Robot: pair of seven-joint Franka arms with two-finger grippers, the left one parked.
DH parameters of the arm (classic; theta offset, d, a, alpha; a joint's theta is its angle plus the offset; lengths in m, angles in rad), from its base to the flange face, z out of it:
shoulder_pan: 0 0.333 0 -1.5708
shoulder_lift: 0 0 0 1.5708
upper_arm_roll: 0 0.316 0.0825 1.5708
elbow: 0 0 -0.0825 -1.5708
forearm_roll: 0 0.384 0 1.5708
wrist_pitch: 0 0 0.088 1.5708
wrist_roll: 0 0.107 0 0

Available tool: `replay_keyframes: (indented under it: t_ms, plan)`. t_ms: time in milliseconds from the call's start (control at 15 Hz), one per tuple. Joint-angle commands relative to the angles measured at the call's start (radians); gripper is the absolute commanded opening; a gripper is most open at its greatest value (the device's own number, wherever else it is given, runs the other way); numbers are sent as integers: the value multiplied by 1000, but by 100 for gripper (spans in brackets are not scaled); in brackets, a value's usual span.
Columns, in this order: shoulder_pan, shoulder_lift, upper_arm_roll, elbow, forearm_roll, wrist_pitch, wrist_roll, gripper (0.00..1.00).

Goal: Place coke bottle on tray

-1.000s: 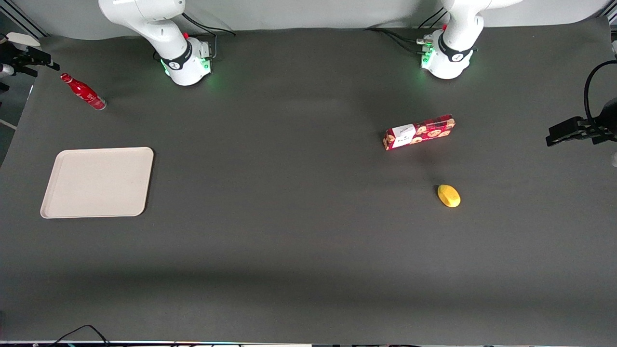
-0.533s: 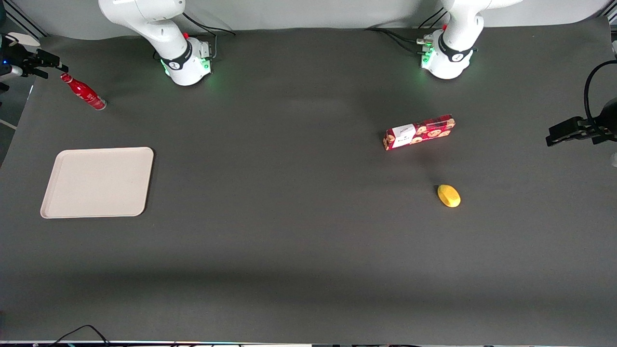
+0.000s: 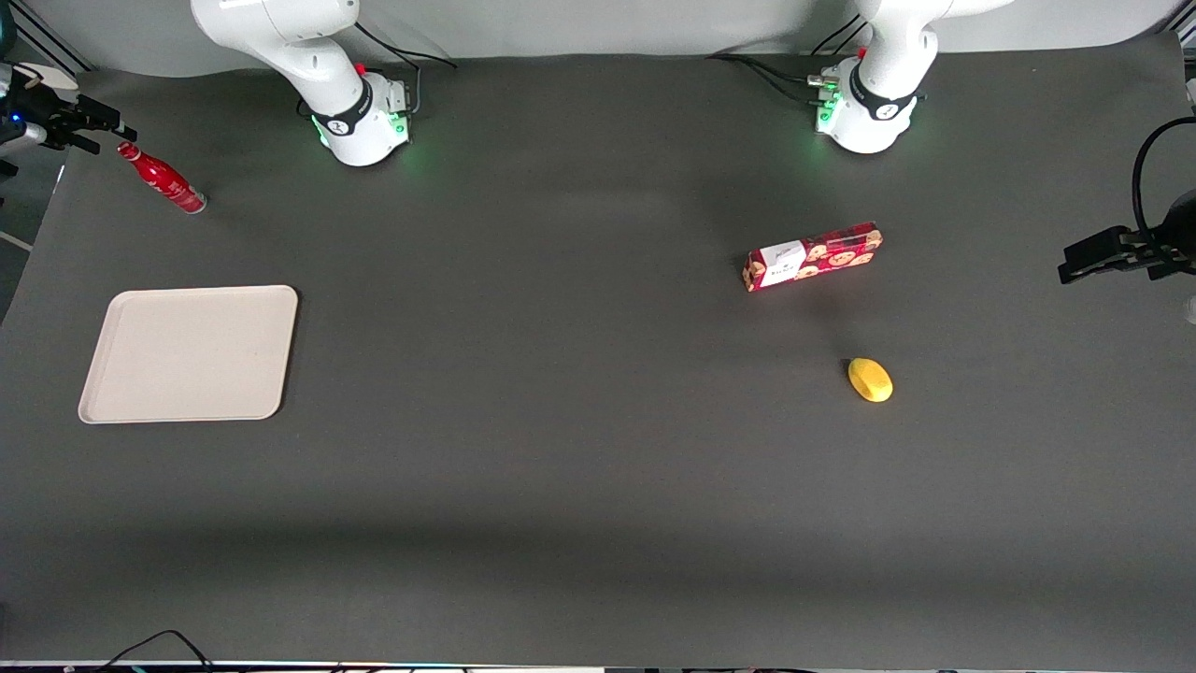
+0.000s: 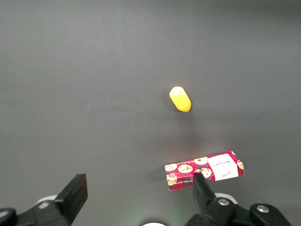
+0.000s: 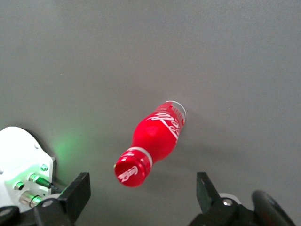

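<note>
Claw [image 5: 141, 193] shifted nearer coke bottle [image 5: 153, 142], open, empty

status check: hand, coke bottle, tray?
Hand open, above the coke bottle, not touching. Bottle upright on the table, off the tray. Tray bare, nearer the front camera. Nothing between them.

Gripper [image 5: 138, 197] above coke bottle [image 3: 161, 178], fingers spread wide, bare mat all around bottle. Tray [image 3: 187, 353] nearer front camera, open mat between. Cookie box [image 3: 811, 256], yellow object [image 3: 870, 379] well apart toward parked arm's end.
</note>
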Motion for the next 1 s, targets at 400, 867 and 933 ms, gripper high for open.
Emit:
replay_keyframes:
  t_ms: [400,867,933]
  plan:
    - [41,-66,-99,-7,-17,35,-44,76]
    - [53,-66,-99,-6,-17,32,-44,39]
    - [53,-66,-99,-6,-15,32,-44,39]
